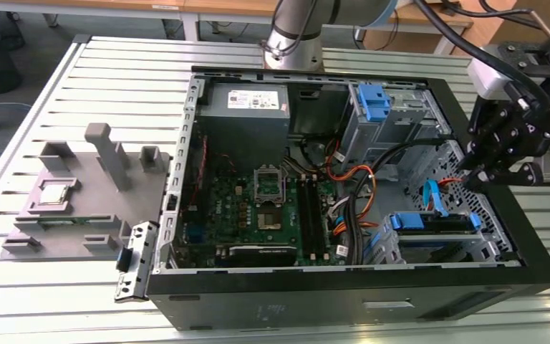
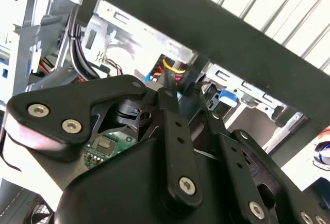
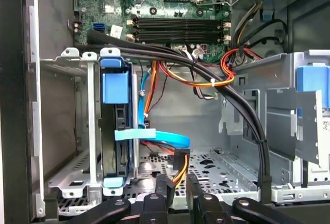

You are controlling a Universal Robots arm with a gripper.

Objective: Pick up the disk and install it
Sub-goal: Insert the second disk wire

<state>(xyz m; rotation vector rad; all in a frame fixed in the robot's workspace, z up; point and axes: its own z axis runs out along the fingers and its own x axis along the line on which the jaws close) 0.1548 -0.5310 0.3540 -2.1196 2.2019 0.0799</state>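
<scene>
Your gripper [image 1: 504, 168] hovers over the open computer case [image 1: 351, 287], at its edge on the exterior view's right. It holds the end of the orange-red power cable. In the first wrist view the fingers [image 3: 164, 190] stand close together with a narrow gap; call it part open, around the cable's end.

The disk [image 3: 114, 131], in its blue carrier, already sits edge-on in the drive cage [image 3: 67, 105] at the case's near corner, beside the blue data cable [image 3: 160, 137]. Looks like late install or release. Any next move needs clearance from the cables and cage walls.
</scene>
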